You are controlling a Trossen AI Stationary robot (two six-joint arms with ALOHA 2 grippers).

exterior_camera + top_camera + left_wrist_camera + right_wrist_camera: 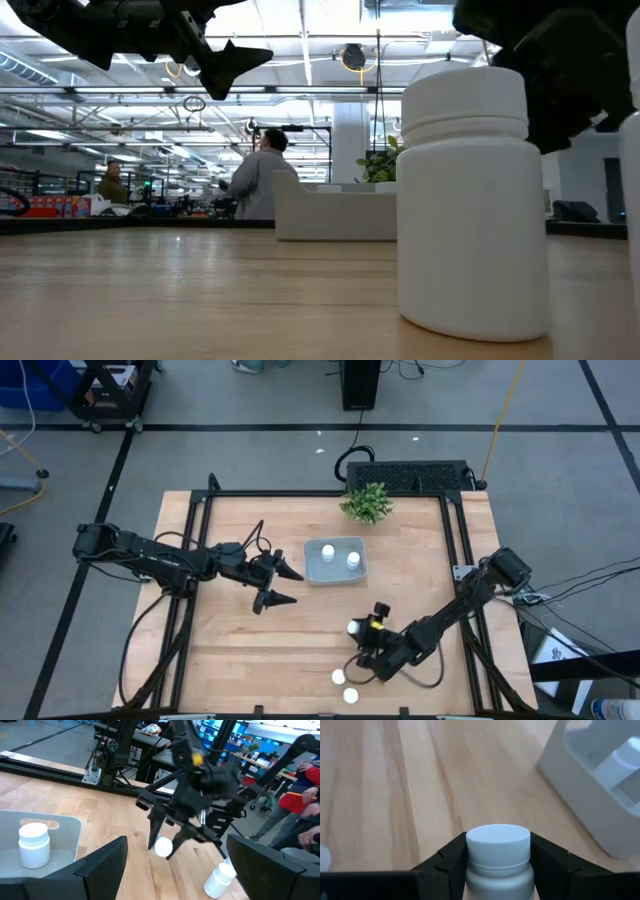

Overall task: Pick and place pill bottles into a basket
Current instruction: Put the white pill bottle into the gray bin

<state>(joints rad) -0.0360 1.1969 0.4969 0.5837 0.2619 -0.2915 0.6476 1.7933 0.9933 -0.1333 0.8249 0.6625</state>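
White capped pill bottle (498, 855) sits between right end effector (357, 629) fingers, clamped, between loose bottles and basket. I'd lift straight, carry twd basket (336, 576) at table centre (2 bottles inside already), release low so it won't bounce. Left end effector (283, 584) spread wide, empty, beside basket.

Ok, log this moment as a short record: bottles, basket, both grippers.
basket: holds two pill bottles
right gripper: shut on held bottle, short of the basket
loose bottles: two on the table's front edge
left gripper: open, empty, beside the basket
plant: behind the basket
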